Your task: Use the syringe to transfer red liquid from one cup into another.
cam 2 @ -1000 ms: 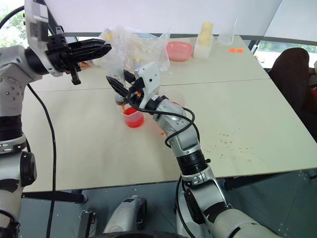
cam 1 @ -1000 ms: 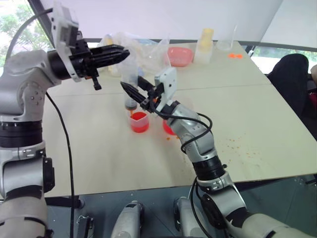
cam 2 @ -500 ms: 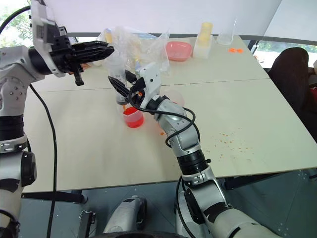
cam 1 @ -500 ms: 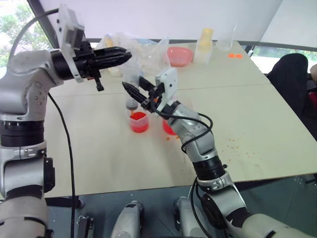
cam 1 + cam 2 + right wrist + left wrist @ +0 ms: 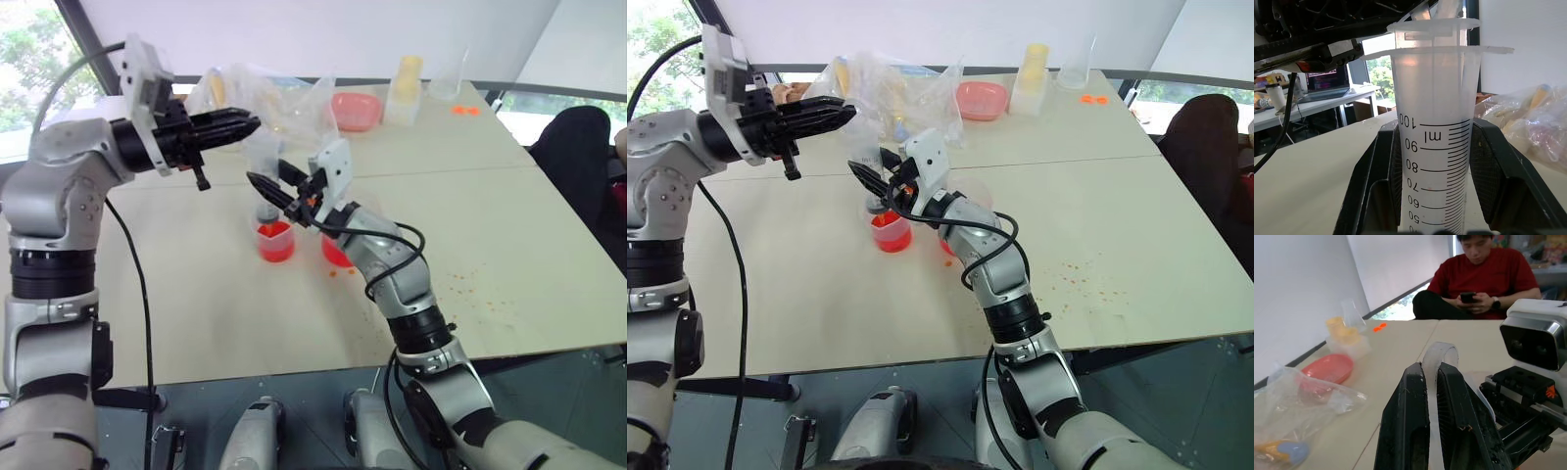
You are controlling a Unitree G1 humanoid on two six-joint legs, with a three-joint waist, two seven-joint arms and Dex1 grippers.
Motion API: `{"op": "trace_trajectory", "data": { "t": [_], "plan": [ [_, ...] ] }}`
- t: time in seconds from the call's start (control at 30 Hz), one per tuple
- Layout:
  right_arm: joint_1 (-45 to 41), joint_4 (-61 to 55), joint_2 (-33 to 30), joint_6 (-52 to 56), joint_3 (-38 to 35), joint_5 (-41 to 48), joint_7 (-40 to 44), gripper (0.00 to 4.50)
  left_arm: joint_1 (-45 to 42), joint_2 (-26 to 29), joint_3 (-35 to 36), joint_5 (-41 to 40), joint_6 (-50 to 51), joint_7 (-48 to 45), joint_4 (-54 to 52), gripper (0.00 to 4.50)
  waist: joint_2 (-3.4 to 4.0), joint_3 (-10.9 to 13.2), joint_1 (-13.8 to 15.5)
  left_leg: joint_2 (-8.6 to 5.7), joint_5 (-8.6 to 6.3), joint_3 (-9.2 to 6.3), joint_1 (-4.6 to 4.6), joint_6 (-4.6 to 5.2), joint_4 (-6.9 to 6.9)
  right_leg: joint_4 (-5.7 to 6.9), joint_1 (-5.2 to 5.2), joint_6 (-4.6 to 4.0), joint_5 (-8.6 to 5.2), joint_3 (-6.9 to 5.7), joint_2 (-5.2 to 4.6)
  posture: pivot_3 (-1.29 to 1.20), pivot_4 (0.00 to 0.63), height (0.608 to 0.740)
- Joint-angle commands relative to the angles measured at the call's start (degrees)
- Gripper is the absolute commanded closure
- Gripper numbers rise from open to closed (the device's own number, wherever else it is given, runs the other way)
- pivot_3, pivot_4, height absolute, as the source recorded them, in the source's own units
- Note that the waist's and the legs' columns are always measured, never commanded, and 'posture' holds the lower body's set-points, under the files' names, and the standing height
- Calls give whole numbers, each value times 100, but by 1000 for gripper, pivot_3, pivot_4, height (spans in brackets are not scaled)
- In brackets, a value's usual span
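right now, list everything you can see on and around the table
large clear plastic syringe: 1, black marks, upright over smaller cup
smaller clear plastic cup: 1, red liquid inside, mid-table
larger clear beaker: 1, red liquid, behind right arm
pink bowl: 1, far side
clear plastic bags: crumpled pile, far left
yellow-capped containers: far edge
table: 1, beige
person: 1, red shirt, seated
right gripper: shut on syringe barrel
left gripper: on plunger top

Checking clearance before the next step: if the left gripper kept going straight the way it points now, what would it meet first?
Probably nothing close. The left gripper points roughly level, toward the robot's right, holding the syringe plunger top above the right gripper. Its line seems to pass over the table; the pink bowl lies roughly that way, but lower. Depth is uncertain.
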Motion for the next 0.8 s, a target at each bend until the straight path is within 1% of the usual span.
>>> {"op": "trace_trajectory", "data": {
  "t": [0.03, 0.13, 0.17, 0.27, 0.33, 0.4, 0.47, 0.53, 0.6, 0.63, 0.67, 0.7, 0.77, 0.8],
  "plan": [
    [-385, -599, 58, -234, -229, 200, -10, 3085, -32, 128, 211, -143, 190, -56, 71, 2993, 0, 0, 0, 0, 0, 0, 0, 0, 0, 0, 0, 0, 0, 0, 0, 0, 150, 740],
    [-390, -619, 40, -238, -194, 150, 35, 3085, -101, 189, 404, -247, 286, 23, 146, 1810, 0, 0, -6, 1, 0, -1, 1, 0, 0, 0, 0, 0, 0, 0, 1, 0, 150, 740],
    [-392, -625, 38, -234, -191, 148, 42, 3085, -112, 215, 500, -293, 310, 72, 167, 1482, 1, 1, -8, 1, 0, -1, 1, 0, -1, 0, -1, 0, 0, 0, 1, 0, 150, 740],
    [-409, -675, 42, -164, -220, 187, 19, 3085, -96, 292, 888, -518, 530, 298, 179, 1482, 0, 1, -4, 2, 0, 0, 1, 0, -1, 1, -2, 0, 0, 0, 2, 0, 150, 740],
    [-481, -775, 113, 142, -447, 497, -129, 3085, 172, 435, 1072, -672, 777, 337, -78, 1482, 0, 0, -17, 2, 0, -1, 0, 0, 0, 1, -2, 0, 0, 0, 2, 0, 150, 740],
    [-701, -893, 159, 688, -899, 1093, -428, 3085, 643, 623, 1056, -710, 926, 271, -538, 1482, 1, 1, -18, 5, 0, 0, 1, 0, -3, 1, -3, 0, 0, 5, 1, 0, 150, 740],
    [-1051, -968, -17, 1382, -1555, 1842, -844, 3085, 1210, 793, 1022, -874, 1119, 128, -1126, 1482, 3, 2, -2, 16, 0, 1, 1, 0, -4, 2, -4, 0, 0, 9, -2, 0, 150, 740],
    [-1404, -939, -513, 2141, -2252, 2494, -1269, 3085, 1735, 871, 965, -1009, 1300, 127, -1765, 1482, 2, 2, 52, 15, 0, -3, -1, -1, -3, 1, -3, -1, 1, 7, -9, 0, 150, 740],
    [-1587, -880, -966, 2744, -2649, 2895, -1570, 3085, 2027, 861, 974, -1194, 1449, 201, -2195, 1482, 1, 2, 146, 8, 0, -5, -4, -2, -2, -8, 2, -2, 0, 5, -19, 0, 150, 740],
    [-1661, -721, -1370, 3244, -2887, 3085, -1734, 3085, 2202, 851, 959, -1284, 1513, 255, -2479, 1482, 1, 2, 186, 8, 0, -4, -4, -2, -2, -17, 5, -2, 0, 6, -20, 0, 150, 740],
    [-1680, -497, -1994, 3873, -2952, 2981, -1814, 3085, 2370, 823, 880, -1279, 1478, 285, -2738, 1482, 2, 2, 206, 7, -1, -6, -5, -2, -4, -28, 12, -8, -3, 2, -20, 0, 150, 740],
    [-1568, -344, -2749, 4437, -2855, 2809, -1687, 3085, 2420, 684, 744, -1197, 1450, 511, -2899, 1482, 5, 3, 237, 8, -1, -6, -6, -1, -4, -44, 19, -24, -10, -1, -20, 0, 150, 740],
    [-1373, -170, -3681, 5014, -2697, 2673, -1426, 3085, 2464, 548, 474, -938, 1282, 739, -3078, 1482, 6, 3, 303, 4, -2, -1, -6, 0, -6, -88, 41, -31, -10, -7, -22, 0, 150, 740],
    [-1330, -15, -3959, 5256, -2713, 2665, -1406, 3085, 2484, 504, 343, -882, 1252, 765, -3137, 1482, 6, 4, 304, 4, -3, 5, -8, 3, -7, -103, 47, -32, -10, -9, -22, 0, 150, 740]
  ]
}}
